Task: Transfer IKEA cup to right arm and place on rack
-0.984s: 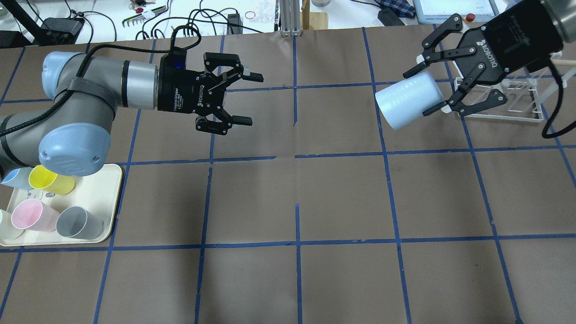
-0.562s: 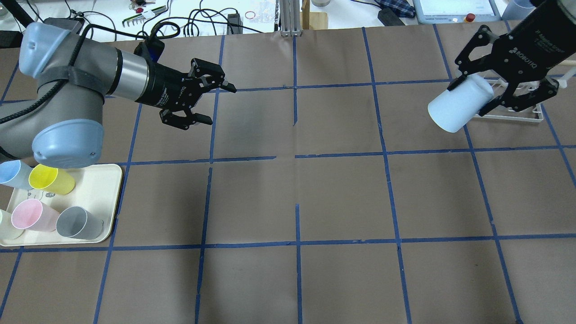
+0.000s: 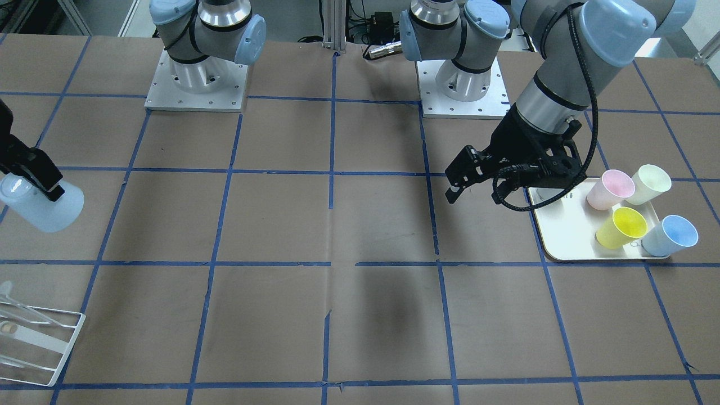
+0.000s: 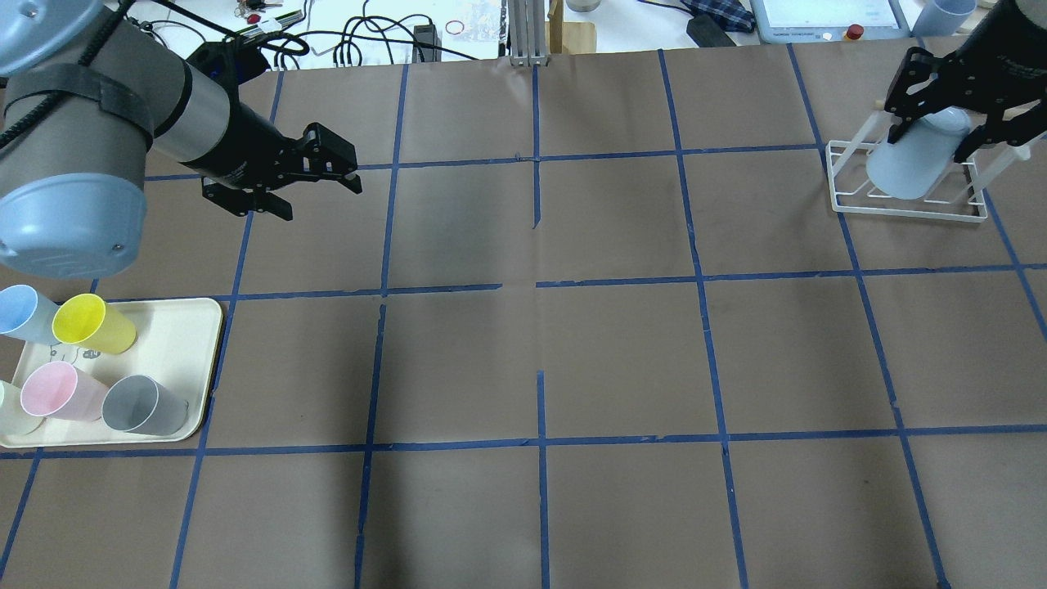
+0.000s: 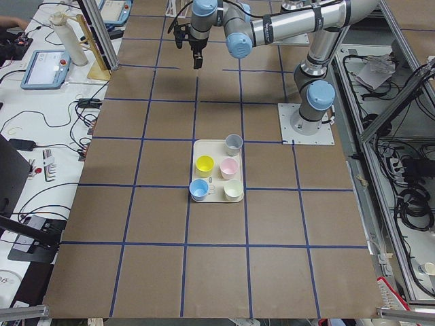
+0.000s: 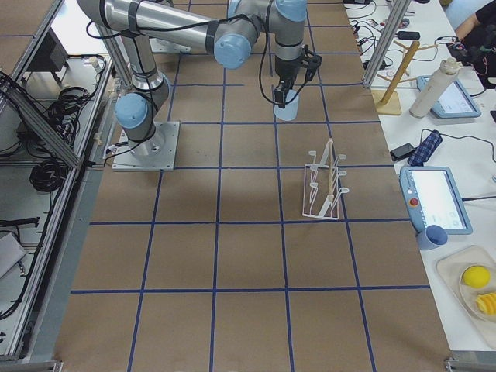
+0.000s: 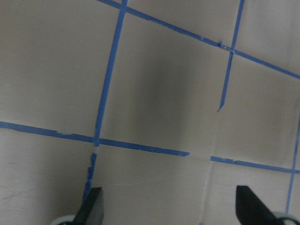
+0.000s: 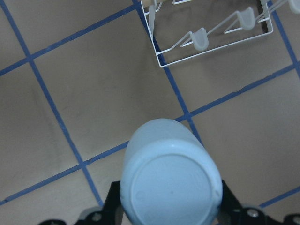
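The IKEA cup [image 4: 904,172] is up in the air, over the far right side of the table [image 4: 540,360]. It is tipped, with its flat bottom up and its wide mouth pointing down and a bit sideways. The right gripper [image 4: 928,143] has hold of it. Its two black fingers [image 8: 232,204] press on the cup's sides, one on each side, shut only as far as the cup lets them.

The cup does not touch the rack [image 8: 200,40]. The white wire rack sits on the table farther out from the robot, and the right wrist view shows brown table between the two.

The left gripper [image 7: 171,208] hangs over the other side of the table. Its fingers are spread wide and there is nothing between them.

Near it lies a cream tray [image 4: 196,360] with a yellow cup [image 4: 94,327], a pink cup [image 4: 57,393], a grey cup [image 4: 143,405], a blue cup [image 4: 24,311] and a pale cup [image 3: 652,183].
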Motion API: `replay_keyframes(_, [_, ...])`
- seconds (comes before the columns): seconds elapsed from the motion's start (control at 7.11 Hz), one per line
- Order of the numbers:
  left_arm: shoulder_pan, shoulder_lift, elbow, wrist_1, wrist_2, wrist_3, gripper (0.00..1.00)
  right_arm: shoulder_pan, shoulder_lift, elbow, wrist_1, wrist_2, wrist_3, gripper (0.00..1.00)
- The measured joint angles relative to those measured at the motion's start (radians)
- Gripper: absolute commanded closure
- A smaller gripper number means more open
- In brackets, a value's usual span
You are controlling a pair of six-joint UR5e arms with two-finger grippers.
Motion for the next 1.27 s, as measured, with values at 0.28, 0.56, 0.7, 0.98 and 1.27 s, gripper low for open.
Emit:
replay_keyframes(0.28, [-0.04,0.042,0.04,-0.14,0.152,0.097,0.0,-0.021,0.078,0.001,-0.133,-0.053,-0.073,0.99])
replay_keyframes(0.56, [-0.061,0.087,0.076,-0.29,0.202,0.117,0.0,-0.029,0.136,0.001,-0.218,-0.063,-0.117,0.98])
replay_keyframes(0.7, [-0.064,0.113,0.08,-0.34,0.203,0.122,0.0,-0.032,0.152,0.001,-0.239,-0.064,-0.125,0.98])
replay_keyframes(0.98, [-0.068,0.139,0.073,-0.375,0.2,0.124,0.0,-0.039,0.185,0.001,-0.274,-0.06,-0.132,0.96])
replay_keyframes(1.27, [-0.11,0.143,0.07,-0.38,0.203,0.118,0.0,-0.04,0.216,0.001,-0.321,-0.061,-0.136,0.8])
